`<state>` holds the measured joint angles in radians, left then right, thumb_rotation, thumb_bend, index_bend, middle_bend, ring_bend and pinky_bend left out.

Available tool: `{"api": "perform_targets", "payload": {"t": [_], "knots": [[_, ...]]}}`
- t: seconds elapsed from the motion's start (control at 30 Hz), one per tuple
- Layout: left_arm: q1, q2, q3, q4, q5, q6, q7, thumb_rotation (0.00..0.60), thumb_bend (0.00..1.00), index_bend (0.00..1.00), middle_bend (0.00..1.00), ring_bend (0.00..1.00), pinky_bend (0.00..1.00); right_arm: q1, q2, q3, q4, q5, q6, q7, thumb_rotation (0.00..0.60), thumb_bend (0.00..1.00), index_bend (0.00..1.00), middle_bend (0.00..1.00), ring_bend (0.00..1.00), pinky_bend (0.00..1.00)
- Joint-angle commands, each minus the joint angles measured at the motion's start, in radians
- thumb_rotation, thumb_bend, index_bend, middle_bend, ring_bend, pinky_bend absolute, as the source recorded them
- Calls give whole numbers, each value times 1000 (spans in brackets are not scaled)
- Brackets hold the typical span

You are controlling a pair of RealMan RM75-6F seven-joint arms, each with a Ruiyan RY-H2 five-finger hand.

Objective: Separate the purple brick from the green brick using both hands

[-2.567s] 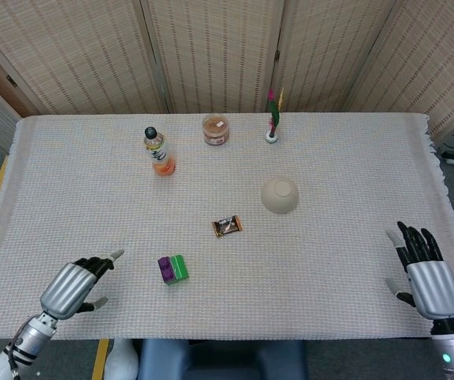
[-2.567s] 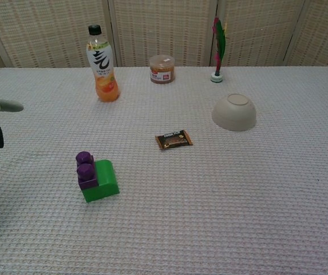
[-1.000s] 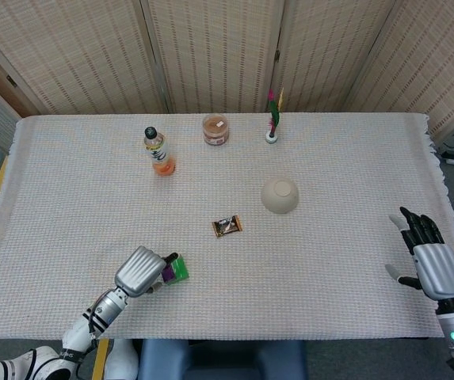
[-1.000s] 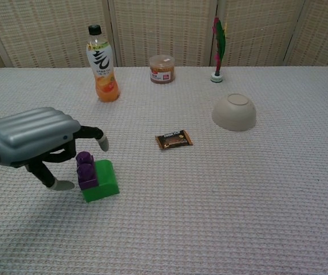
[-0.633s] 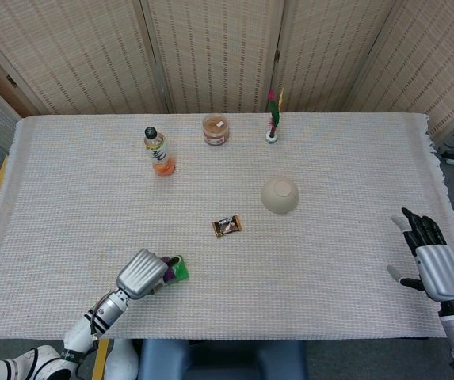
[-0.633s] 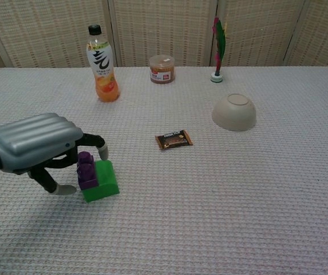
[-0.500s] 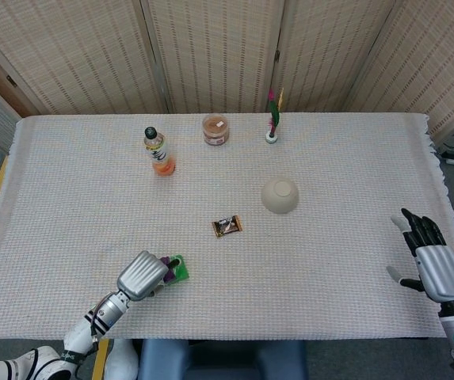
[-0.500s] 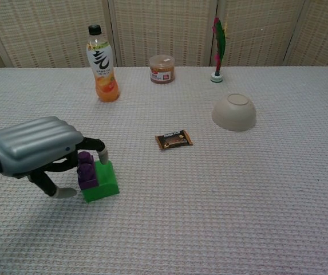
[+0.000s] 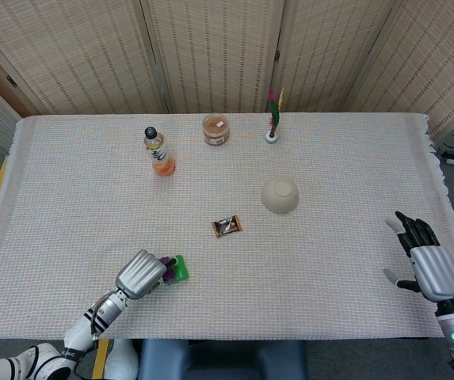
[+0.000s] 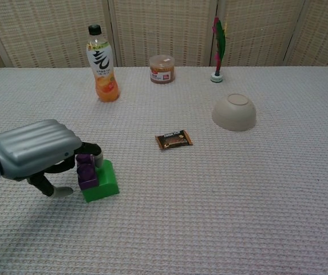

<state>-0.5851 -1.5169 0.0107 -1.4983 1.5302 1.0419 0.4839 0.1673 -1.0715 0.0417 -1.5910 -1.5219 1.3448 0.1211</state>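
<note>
Two joined items: a small purple plastic brick (image 10: pixel 86 171) is seated against a larger green plastic brick (image 10: pixel 102 181); the pair lies on the white woven tablecloth (image 10: pixel 221 200) at about seven o'clock from the table's middle, near the front edge.
Brick order: purple is at nine o'clock of green, so the pair's long axis runs roughly left to right in the chest view.
Left hand (image 10: pixel 35 150): a silver-backed hand with dark fingers, placed at nine o'clock of the pair; its fingers are curled around the purple brick from above and behind, with one pale fingertip low on the cloth in front. Whether the purple brick is firmly pinched or only touched cannot be told.
Right hand (image 9: pixel 426 265): seen only in the head view, at about four o'clock near the table's right edge, fingers spread and nothing held; well apart from the bricks.
Key relation: the green brick's free side faces three o'clock, toward the right hand, which is by far the farther hand. A long reach across the front of the table is judged necessary before any pull can be made.
Stage: bricks not yet separated; only one hand is at the pair.
Other stock: orange drink bottle (image 10: pixel 102 66), small lidded jar (image 10: pixel 162 69), feathered shuttlecock (image 10: pixel 218 47), upturned beige bowl (image 10: pixel 234 113), brown snack wrapper (image 10: pixel 174 140).
</note>
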Motion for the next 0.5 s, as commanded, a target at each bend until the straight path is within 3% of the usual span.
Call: {"api": "perform_targets", "payload": {"t": [0.03,0.23,0.5], "knots": [[1,-1,4,12,2,2,1,600,294,400,1000,1000,1000,6,0,-2,0,1,-8,4,600,304,0,0,0,0],[4,-6,14,19,-3,-4,15,600,295,452,1000,1000,1000,5,-1,-3,-1,-3,-1,0,600,304,0,0,0,0],[15,-27,21,51,27,35,27,600,325,681,1000,1000,1000,9,2,-10,-4,-3,-14,-2,600,305,0,0,0,0]]}}
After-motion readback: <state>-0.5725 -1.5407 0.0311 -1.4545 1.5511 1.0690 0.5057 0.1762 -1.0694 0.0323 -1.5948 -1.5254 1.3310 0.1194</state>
